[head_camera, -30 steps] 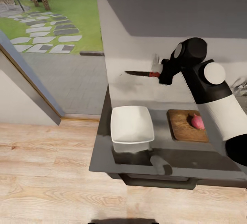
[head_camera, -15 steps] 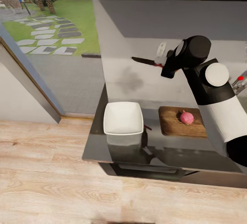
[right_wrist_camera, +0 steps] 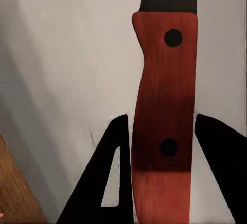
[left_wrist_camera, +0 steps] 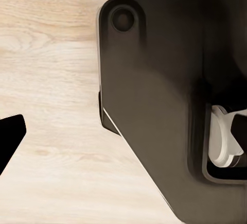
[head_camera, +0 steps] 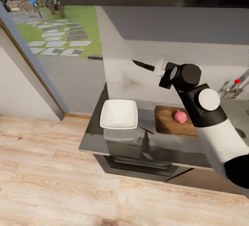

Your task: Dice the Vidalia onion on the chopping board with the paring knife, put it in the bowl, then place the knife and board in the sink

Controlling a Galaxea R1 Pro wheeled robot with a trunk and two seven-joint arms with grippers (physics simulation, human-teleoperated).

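Glossy grey countertop [head_camera: 95,139] runs across the middle of the head view, with light wood floor [head_camera: 52,184] along the bottom and a garden path through the opening at upper left. Your right gripper [head_camera: 159,68] is up in the air near the centre of the frame, in front of the pale wall, pinching the paring knife [head_camera: 143,65] by its handle so the dark blade sticks out toward the left of the picture. In the right wrist view the red handle [right_wrist_camera: 163,116] sits squarely between the two dark fingers [right_wrist_camera: 110,183], one on each side and right against it. Below your arm, the Vidalia onion [head_camera: 180,116] rests whole on the chopping board [head_camera: 169,125], toward its right half, well apart from the knife. Just left of the board sits the white bowl [head_camera: 119,114], close to the counter's left end. You can spot the sink [head_camera: 242,115] tap with its red-tipped lever at the right edge. For your left gripper [left_wrist_camera: 7,139], the left wrist view catches both dark fingertips, one at the left edge and one at the right edge, so it's spread wide open.
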